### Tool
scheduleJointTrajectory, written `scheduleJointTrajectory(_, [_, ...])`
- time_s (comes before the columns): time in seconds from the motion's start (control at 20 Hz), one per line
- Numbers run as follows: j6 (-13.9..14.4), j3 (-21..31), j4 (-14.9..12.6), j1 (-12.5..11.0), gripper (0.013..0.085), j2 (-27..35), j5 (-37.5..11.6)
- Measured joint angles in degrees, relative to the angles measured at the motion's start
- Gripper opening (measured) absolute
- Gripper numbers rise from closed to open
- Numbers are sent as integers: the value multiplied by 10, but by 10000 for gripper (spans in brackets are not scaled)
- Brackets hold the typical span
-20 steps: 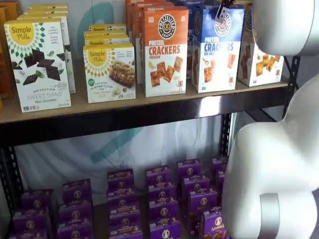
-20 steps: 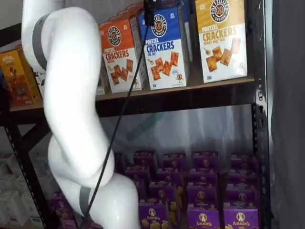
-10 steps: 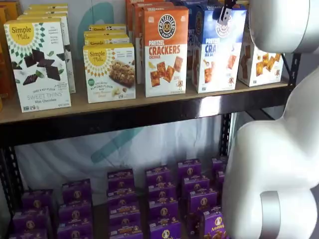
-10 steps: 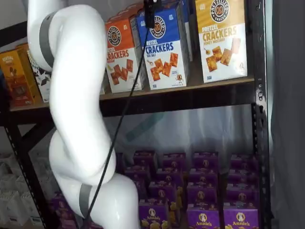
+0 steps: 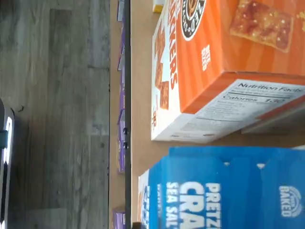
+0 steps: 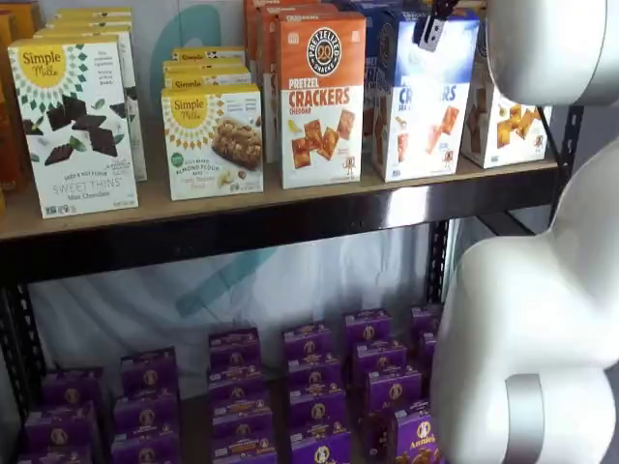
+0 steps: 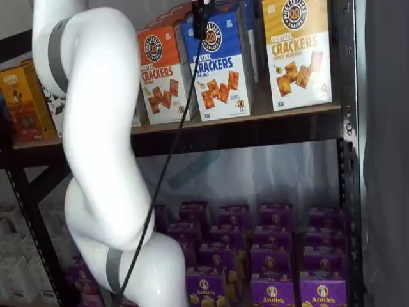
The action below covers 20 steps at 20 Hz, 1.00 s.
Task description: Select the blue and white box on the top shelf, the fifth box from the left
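Observation:
The blue and white box stands on the top shelf in both shelf views (image 6: 422,101) (image 7: 222,64), turned and tilted a little out of line with its neighbours. My gripper (image 6: 430,26) (image 7: 199,18) hangs from the top edge of the view with its black fingers closed on the box's top edge. The wrist view shows the box's blue upper part (image 5: 228,191) close up above the tan shelf board (image 5: 140,95). The board with its black front rail shows in both shelf views (image 6: 290,224) (image 7: 268,131).
An orange-topped cracker box (image 6: 321,97) (image 7: 161,73) (image 5: 224,71) stands close on one side, a yellow-topped one (image 7: 296,51) on the other. Simple Mills boxes (image 6: 73,121) stand further left. Purple boxes (image 6: 309,387) fill the lower shelf. My white arm (image 7: 102,160) and cable (image 7: 160,173) hang in front.
The blue and white box has turned and tilted bit by bit with my fingers at its top; less of its lettering faces one shelf camera. My arm has shifted slightly.

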Motion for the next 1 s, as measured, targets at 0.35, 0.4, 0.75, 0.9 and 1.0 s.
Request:
scheduleJointTrajectory(0.35, [-2,10,1,-2,650,-8,-4])
scheduleJointTrajectory(0.4, [-2,11,1,-2,610,-10,-5])
scheduleJointTrajectory(0.75, [1,17,-5,3,570,-17,-3])
scheduleJointTrajectory(0.9, [4,19,-9,6,570,-25,5])
scheduleJointTrajectory(1.0, [8,7,-12,8,570,-24,31])
